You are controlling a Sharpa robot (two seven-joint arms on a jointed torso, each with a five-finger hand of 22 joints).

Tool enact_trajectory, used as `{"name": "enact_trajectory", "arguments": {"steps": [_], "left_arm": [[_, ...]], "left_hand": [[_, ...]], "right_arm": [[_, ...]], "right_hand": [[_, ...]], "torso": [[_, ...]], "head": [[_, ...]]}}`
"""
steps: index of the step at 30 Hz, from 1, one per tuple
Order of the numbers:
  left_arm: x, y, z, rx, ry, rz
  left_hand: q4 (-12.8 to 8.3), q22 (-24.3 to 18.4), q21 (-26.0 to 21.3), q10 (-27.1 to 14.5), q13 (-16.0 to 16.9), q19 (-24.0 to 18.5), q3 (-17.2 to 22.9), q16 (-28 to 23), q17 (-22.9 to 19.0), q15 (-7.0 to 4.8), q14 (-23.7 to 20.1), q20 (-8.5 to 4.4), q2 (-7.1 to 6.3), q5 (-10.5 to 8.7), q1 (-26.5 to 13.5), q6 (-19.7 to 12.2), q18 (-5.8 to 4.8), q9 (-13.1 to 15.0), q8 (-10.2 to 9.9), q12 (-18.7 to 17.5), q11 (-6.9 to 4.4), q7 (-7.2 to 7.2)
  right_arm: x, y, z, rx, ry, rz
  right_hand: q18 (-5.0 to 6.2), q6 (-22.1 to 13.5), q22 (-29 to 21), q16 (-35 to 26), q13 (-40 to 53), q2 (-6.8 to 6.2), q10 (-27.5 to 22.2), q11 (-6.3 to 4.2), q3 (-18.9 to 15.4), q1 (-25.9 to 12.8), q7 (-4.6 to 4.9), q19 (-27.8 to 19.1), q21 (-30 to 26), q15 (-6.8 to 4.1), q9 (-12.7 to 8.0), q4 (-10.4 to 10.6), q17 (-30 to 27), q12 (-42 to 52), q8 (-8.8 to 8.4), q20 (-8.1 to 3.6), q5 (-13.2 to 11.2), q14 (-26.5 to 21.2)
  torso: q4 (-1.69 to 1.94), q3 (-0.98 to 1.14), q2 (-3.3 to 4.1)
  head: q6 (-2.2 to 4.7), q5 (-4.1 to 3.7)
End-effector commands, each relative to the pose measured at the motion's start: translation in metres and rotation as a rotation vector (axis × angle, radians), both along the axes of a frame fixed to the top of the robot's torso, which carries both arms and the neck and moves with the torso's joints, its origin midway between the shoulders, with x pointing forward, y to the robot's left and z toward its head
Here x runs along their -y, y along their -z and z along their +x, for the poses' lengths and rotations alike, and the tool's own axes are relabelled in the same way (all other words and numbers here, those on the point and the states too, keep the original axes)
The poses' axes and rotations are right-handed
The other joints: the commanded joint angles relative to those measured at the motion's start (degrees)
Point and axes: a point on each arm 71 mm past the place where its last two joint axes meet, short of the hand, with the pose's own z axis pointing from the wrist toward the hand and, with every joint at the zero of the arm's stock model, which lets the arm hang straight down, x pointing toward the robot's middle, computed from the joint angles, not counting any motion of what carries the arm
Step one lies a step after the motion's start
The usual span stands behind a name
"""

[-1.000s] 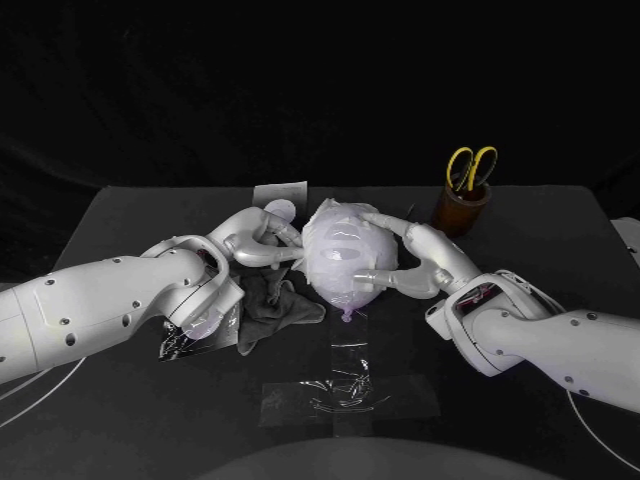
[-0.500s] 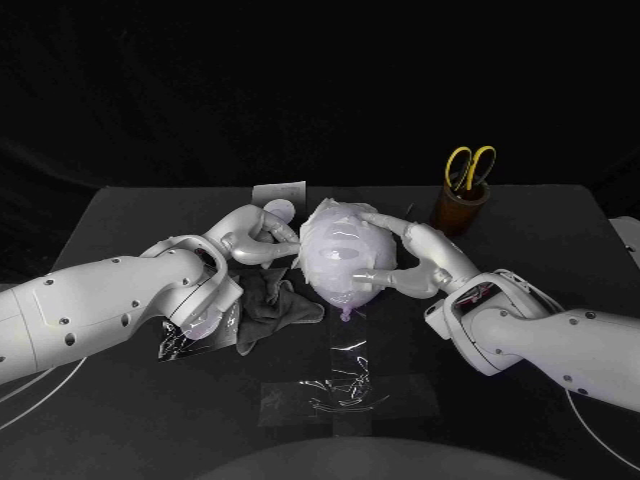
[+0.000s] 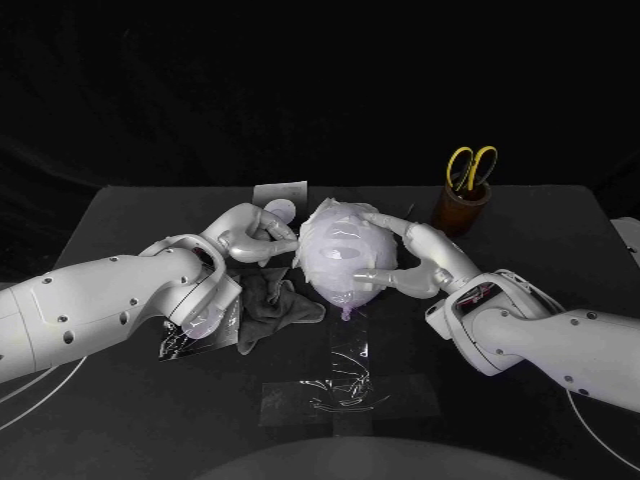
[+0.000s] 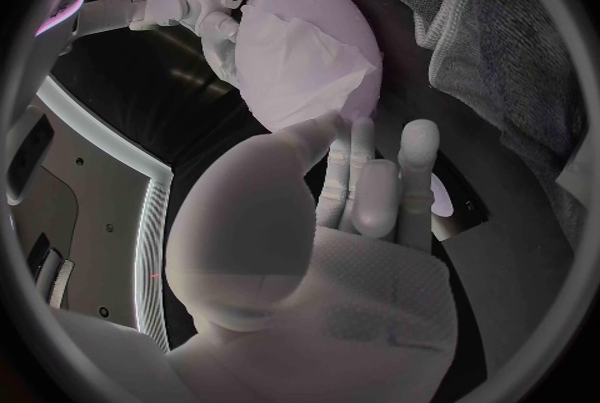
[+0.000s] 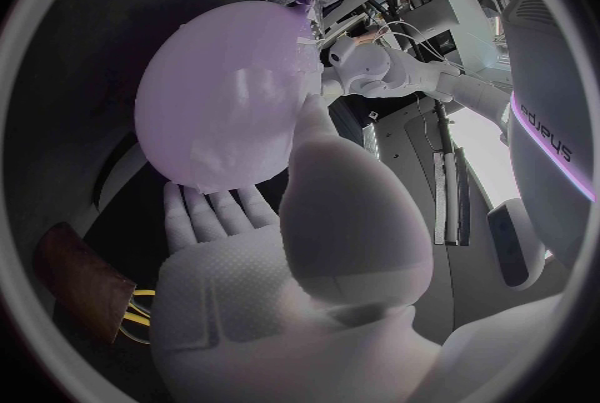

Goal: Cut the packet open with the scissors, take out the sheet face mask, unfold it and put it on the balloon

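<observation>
1. Holding the balloon near the middle of the table with the right robot hand, spread wide round it from 3 o'clock, fingers over the top and below. Probably done to stop it rolling while the sheet is smoothed.
2. Draped over the balloon's upper face: the mask. Judged near the end of the last step.
3. Reaching in from 9 o'clock with the left robot hand, fingers curled and mostly closed, holding nothing. Likely placed to press the mask's edge flat. Cannot tell whether touching.
4. Lying just beside the balloon at 7 o'clock: a grey cloth. Lying well apart at 6 o'clock: a clear film.
5. Standing upright in a brown holder at 2 o'clock: the scissors, near the right fingers. Worth avoiding in any wide pull-back.
6. Open table at 4 o'clock and 12 o'clock; far edge close behind the balloon.
</observation>
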Motion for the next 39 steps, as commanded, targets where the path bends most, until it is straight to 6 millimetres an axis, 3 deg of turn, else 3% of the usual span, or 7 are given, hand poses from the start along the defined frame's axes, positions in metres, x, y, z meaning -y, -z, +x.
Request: {"name": "enact_trajectory", "arguments": {"steps": [1, 15, 20, 21, 24, 28, 39], "left_arm": [[-0.002, -0.001, 0.001, 0.003, -0.019, -0.021], [-0.013, 0.001, 0.004, -0.019, -0.068, -0.027], [-0.013, 0.002, 0.003, -0.039, -0.052, -0.034], [-0.012, 0.002, 0.003, -0.044, -0.046, -0.035], [-0.01, 0.003, 0.002, -0.057, -0.026, -0.037], [-0.008, 0.003, 0.001, -0.069, -0.002, -0.04], [-0.004, 0.004, 0.001, -0.08, 0.023, -0.051]], "left_hand": [[0.0, 0.3, 0.4, 0.5, 0.0, 0.3, 1.2, 0.4, 0.1, 0.04, 0.4, -0.39, -0.21, 0.19, 0.3, -0.3, -0.48, 4.0, 0.8, 0.3, -0.23, -0.26], [-1.5, 1.5, 1.9, -0.3, 1.1, -0.3, 8.4, 0.6, 0.2, -0.14, 0.6, -0.87, -2.55, 0.19, -1.6, -0.6, -0.46, 7.7, 1.4, 1.9, -0.35, -0.21], [0.0, -1.8, -0.8, -2.8, 0.0, -3.9, 5.5, -0.3, -4.8, 1.21, -2.1, -0.2, -3.17, 0.13, -3.7, -5.9, 0.02, 7.0, -2.0, -0.4, 1.32, 1.04], [0.4, -3.8, -2.3, -4.1, -0.5, -5.9, 3.5, -0.8, -7.6, 1.92, -3.7, 0.19, -5.53, 0.11, -5.3, -7.9, 0.3, 6.3, -3.6, -1.5, 2.24, 1.79], [1.1, -5.3, -4.2, -5.5, -1.7, -7.5, 1.4, -1.7, -11.0, 3.18, -6.2, 1.36, -6.46, -0.04, -5.9, -9.5, 0.32, 4.9, -5.9, -3.7, 3.37, 2.68], [1.6, -5.6, -4.8, -5.9, -2.2, -7.8, -0.7, -2.1, -13.4, 3.57, -7.8, 1.79, -8.4, 0.1, -7.0, -10.1, 0.41, 4.3, -6.8, -4.5, 3.8, 3.17], [3.3, -6.4, -6.1, -5.3, -3.1, -8.0, -4.9, -1.8, -14.5, 3.72, -9.1, 2.61, -8.21, 0.16, -6.8, -8.7, 0.83, 3.0, -8.3, -5.6, 3.77, 2.95]], "right_arm": [[-0.002, 0.008, -0.003, -0.051, -0.024, -0.025], [-0.002, 0.008, -0.003, -0.052, -0.025, -0.026], [-0.002, 0.008, -0.003, -0.053, -0.026, -0.026], [-0.002, 0.008, -0.003, -0.053, -0.026, -0.026], [-0.003, 0.008, -0.003, -0.053, -0.026, -0.026], [-0.003, 0.008, -0.003, -0.053, -0.026, -0.026], [-0.003, 0.008, -0.003, -0.054, -0.027, -0.025]], "right_hand": [[0.31, 0.1, 0.0, -0.4, 0.1, 0.76, -0.1, 0.2, 0.4, 0.1, 8.12, 0.5, 0.3, -0.05, 0.1, 0.1, -0.1, 0.4, 0.14, 0.11, -0.4, -0.1], [0.31, 0.1, 0.0, -0.4, 0.1, 0.77, -0.1, 0.21, 0.4, 0.1, 8.11, 0.5, 0.3, -0.05, 0.0, 0.1, -0.1, 0.4, 0.12, 0.11, -0.4, -0.2], [0.31, 0.1, 0.0, -0.4, 0.1, 0.77, -0.1, 0.21, 0.4, 0.1, 8.11, 0.5, 0.3, -0.05, 0.0, 0.1, -0.1, 0.4, 0.12, 0.11, -0.4, -0.2], [0.31, 0.1, 0.0, -0.4, 0.1, 0.77, -0.1, 0.21, 0.4, 0.1, 8.11, 0.5, 0.3, -0.05, 0.0, 0.1, -0.1, 0.4, 0.12, 0.11, -0.4, -0.2], [0.31, 0.1, 0.0, -0.4, 0.1, 0.77, -0.1, 0.21, 0.4, 0.1, 8.11, 0.5, 0.3, -0.05, 0.0, 0.1, -0.1, 0.4, 0.12, 0.11, -0.4, -0.2], [0.31, 0.1, 0.0, -0.4, 0.1, 0.77, -0.1, 0.21, 0.4, 0.1, 8.11, 0.5, 0.3, -0.05, 0.0, 0.1, -0.1, 0.4, 0.12, 0.11, -0.4, -0.2], [0.31, 0.0, 0.0, -0.4, 0.1, 0.79, -0.2, 0.21, 0.3, 0.1, 8.12, 0.5, 0.3, -0.05, 0.0, 0.1, -0.1, 0.4, 0.09, 0.11, -0.4, -0.1]], "torso": [[-0.03, 0.01, 0.01], [-0.01, 0.03, -0.02], [0.0, 0.06, -0.02], [0.0, 0.05, 0.0], [0.0, 0.04, 0.0], [-0.06, 0.04, 0.02], [-0.05, 0.04, 0.02]], "head": [[0.05, 0.06], [0.11, 0.33], [0.12, 0.36], [0.13, 0.35], [0.12, 0.35], [0.08, 0.38], [-0.02, 0.3]]}}
